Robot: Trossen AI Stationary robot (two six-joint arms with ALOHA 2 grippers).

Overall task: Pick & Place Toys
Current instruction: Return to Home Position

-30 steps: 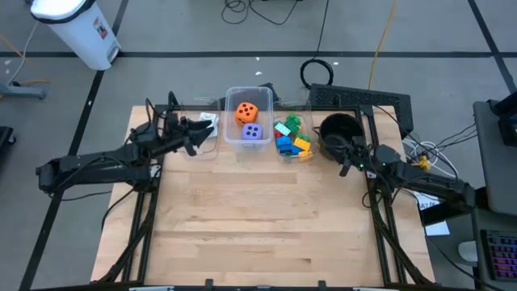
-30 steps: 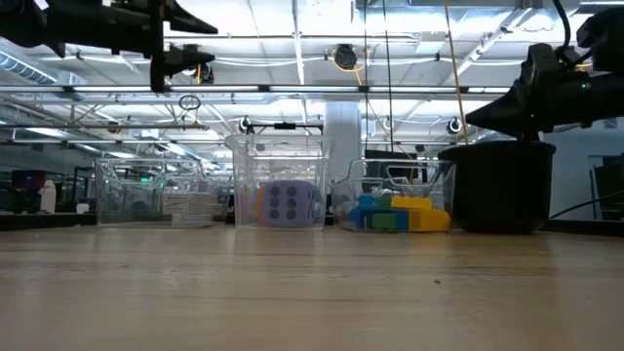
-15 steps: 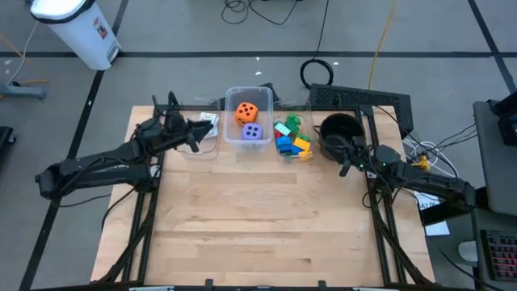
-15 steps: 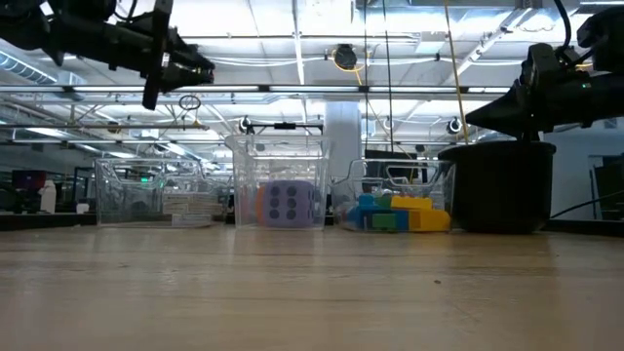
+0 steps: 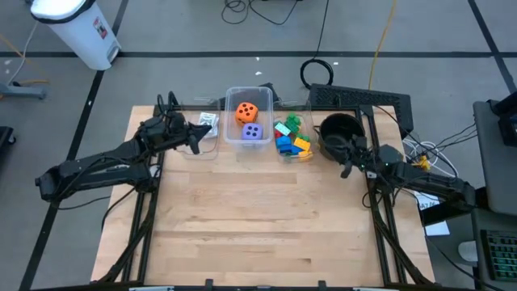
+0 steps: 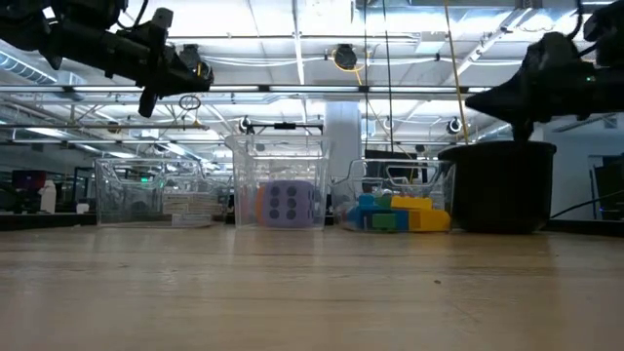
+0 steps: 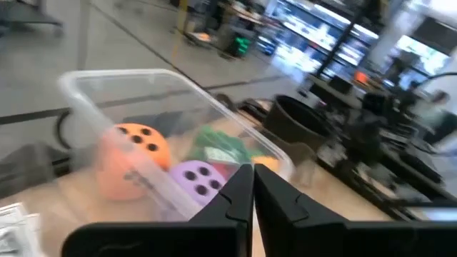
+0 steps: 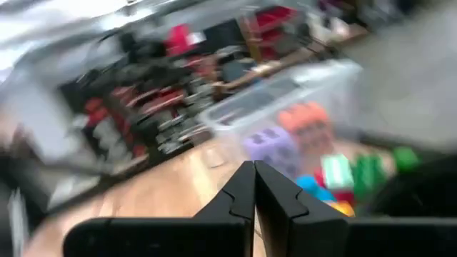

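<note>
An orange die [image 5: 246,112] and a purple die [image 5: 252,132] lie in the middle clear bin [image 5: 248,90]. Coloured bricks [image 5: 291,141] fill the bin to its right. White cards [image 5: 208,122] lie in the left bin. My left gripper [image 5: 194,142] hangs shut and empty above the left bin's near side; in its wrist view the shut fingers [image 7: 253,187] point at the dice [image 7: 193,177]. My right gripper [image 5: 345,167] is shut and empty, raised above the near side of the black pot [image 5: 339,128].
The three bins and the pot stand in a row along the table's far edge. The bare wooden tabletop [image 5: 258,218] stretches from them to the near edge. Both arms hang well above the tabletop in the low view [image 6: 185,68], [image 6: 507,96].
My left gripper has shut on nothing, its fingers coming together. It has sunk a little and swung slightly toward the table's far edge, staying above the left bin. The toys have kept their places.
</note>
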